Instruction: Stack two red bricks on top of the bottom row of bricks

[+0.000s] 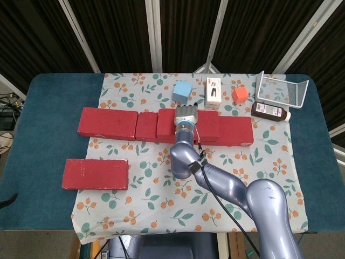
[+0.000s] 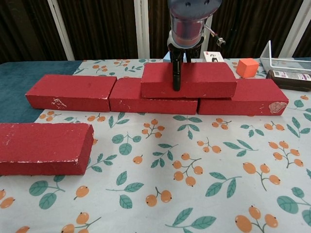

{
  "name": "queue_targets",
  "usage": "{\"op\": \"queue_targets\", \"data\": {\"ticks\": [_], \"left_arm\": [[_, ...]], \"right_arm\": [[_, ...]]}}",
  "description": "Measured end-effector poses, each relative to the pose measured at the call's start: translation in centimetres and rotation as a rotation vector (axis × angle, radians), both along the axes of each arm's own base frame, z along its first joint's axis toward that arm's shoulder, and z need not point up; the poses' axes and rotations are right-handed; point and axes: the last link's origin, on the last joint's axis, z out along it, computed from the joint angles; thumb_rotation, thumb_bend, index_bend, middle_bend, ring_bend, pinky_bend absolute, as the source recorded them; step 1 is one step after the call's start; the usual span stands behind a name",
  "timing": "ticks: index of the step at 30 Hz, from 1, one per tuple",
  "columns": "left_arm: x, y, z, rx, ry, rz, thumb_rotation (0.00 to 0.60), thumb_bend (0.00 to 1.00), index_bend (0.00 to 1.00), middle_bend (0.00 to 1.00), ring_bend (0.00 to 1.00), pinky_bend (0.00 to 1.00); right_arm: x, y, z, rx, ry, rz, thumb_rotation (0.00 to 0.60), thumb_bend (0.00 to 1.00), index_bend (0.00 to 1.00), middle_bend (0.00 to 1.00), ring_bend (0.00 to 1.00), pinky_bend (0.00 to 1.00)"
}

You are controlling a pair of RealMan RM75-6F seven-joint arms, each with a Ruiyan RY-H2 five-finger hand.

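Chest view: stacked brick [image 2: 204, 79] lies lengthwise left-right.

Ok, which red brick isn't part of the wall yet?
The loose brick lying alone at front left, apart from the three-brick row and the stacked brick.

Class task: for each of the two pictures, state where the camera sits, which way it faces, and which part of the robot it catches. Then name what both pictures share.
Head view: sits high, looking steeply down on the table; shows the right arm reaching to the right hand on the upper brick.
Chest view: sits low near the table edge, facing forward along the cloth; shows only the right hand and wrist coming from above.
Shared: the upper brick, the loose brick, the orange cube.
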Motion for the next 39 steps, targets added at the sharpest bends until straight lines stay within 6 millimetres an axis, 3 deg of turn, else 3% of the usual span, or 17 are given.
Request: {"op": "queue_targets", "data": {"ticks": [39], "left_arm": [[0.03,0.09,-0.22,-0.005,0.009,0.009,0.6,0.0,0.0,0.0,0.0,0.13]], "right_arm": [[-0.76,-0.5,-0.29,-0.009,-0.012,-0.017,0.6,0.13,0.45,0.39,0.22,0.0]]}}
